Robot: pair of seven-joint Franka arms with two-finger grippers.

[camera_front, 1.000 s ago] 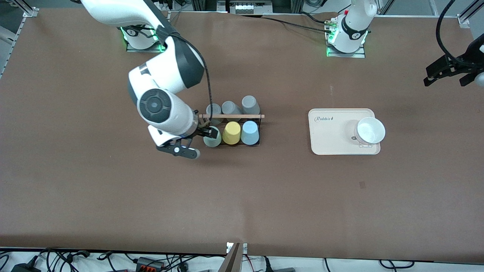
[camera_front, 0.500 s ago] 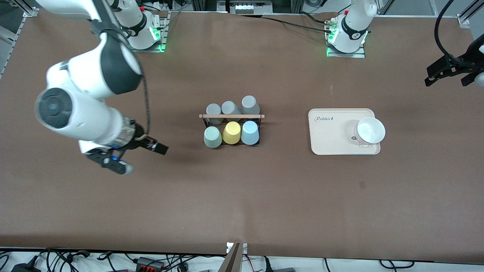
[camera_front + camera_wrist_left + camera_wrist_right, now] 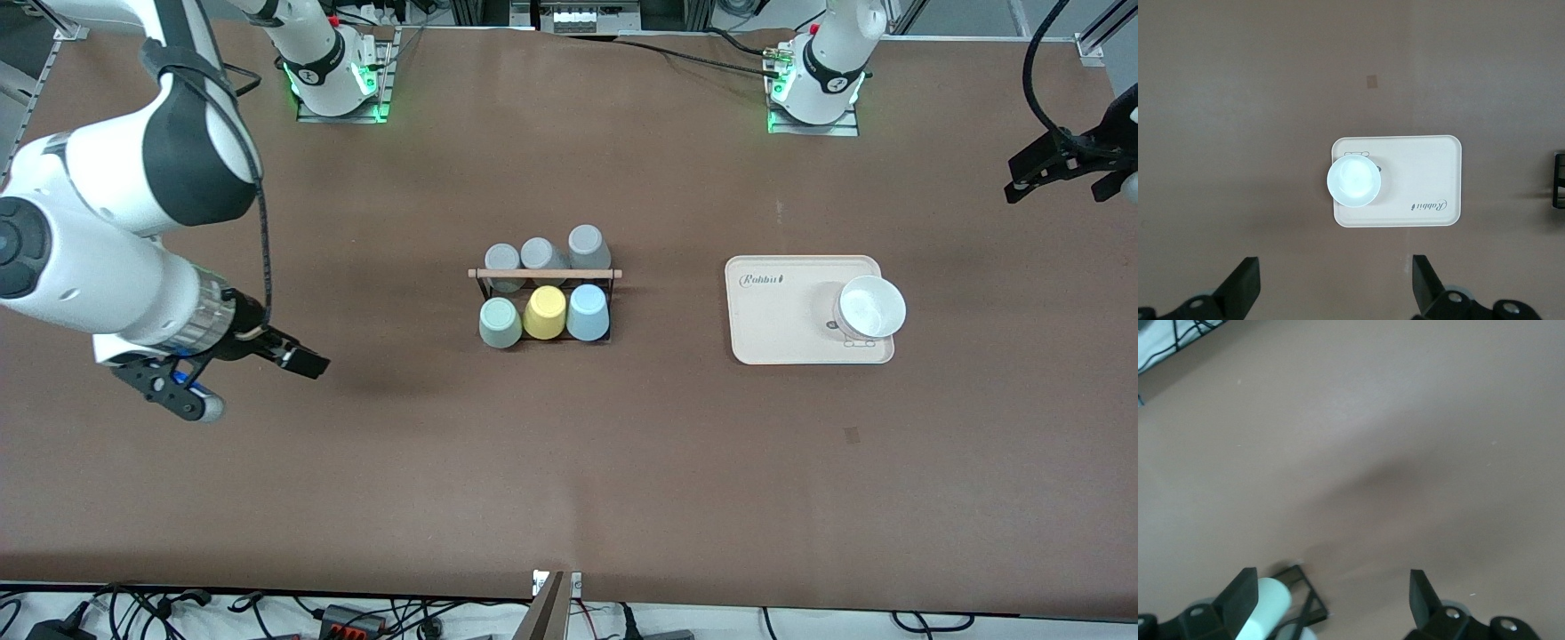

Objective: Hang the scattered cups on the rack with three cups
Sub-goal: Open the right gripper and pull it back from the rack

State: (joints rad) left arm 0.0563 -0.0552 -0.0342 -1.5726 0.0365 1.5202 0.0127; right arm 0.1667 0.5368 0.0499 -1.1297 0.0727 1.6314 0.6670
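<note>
The black wire rack (image 3: pixel 612 307) with a wooden rod across its top stands mid-table. On its row nearer the front camera, a mint green cup (image 3: pixel 500 323), a yellow cup (image 3: pixel 544 312) and a light blue cup (image 3: pixel 588 312) sit mouth down. My right gripper (image 3: pixel 252 382) hangs open and empty over bare table toward the right arm's end, apart from the rack. Its wrist view shows the mint cup (image 3: pixel 1269 608) and a rack corner (image 3: pixel 1310 595) past one finger. My left gripper (image 3: pixel 1060 180) waits open and empty, high over the left arm's end of the table.
Three grey cups (image 3: pixel 539 253) sit on the rack's row farther from the front camera. A cream tray (image 3: pixel 773 324) with a white bowl (image 3: pixel 869 308) on it lies toward the left arm's end; the left wrist view looks down on the tray (image 3: pixel 1425 167) and bowl (image 3: pixel 1353 181).
My right gripper has left the mint green cup on the rack and swung away toward the right arm's end of the table. The left arm has barely moved.
</note>
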